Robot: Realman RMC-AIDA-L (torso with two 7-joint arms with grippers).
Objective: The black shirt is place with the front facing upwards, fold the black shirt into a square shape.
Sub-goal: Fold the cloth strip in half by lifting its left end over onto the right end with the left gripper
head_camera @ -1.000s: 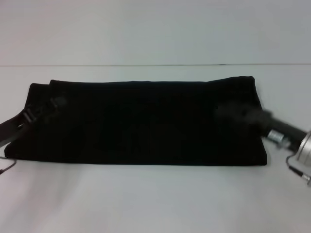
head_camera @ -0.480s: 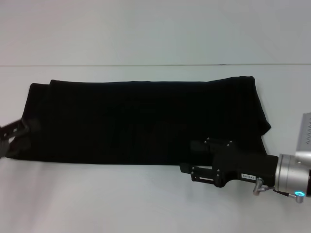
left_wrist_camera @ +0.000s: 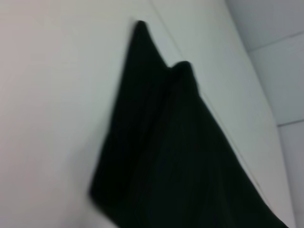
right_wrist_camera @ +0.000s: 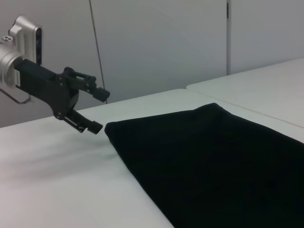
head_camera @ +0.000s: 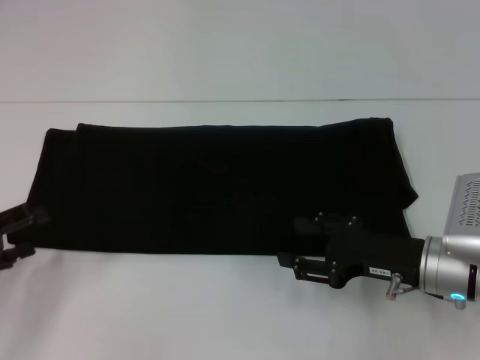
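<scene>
The black shirt [head_camera: 217, 187] lies flat on the white table as a long folded strip, no lettering showing. My right gripper [head_camera: 289, 242] reaches in from the right, at the shirt's front edge right of its middle, fingers apart with one over the cloth and one just off it. My left gripper [head_camera: 21, 234] sits off the shirt's left end, near its front corner. The right wrist view shows this left gripper [right_wrist_camera: 96, 110] open and empty, just clear of the shirt [right_wrist_camera: 213, 161]. In the left wrist view only the shirt's end [left_wrist_camera: 180, 156] appears.
The white table [head_camera: 225, 315] runs wide in front of the shirt and behind it up to a seam [head_camera: 240, 100]. A second white tabletop [right_wrist_camera: 266, 80] stands beyond the shirt in the right wrist view.
The right arm swung from the shirt's right end to its front edge, then held nearly still. The left gripper drew back leftwards off the shirt's left end.
</scene>
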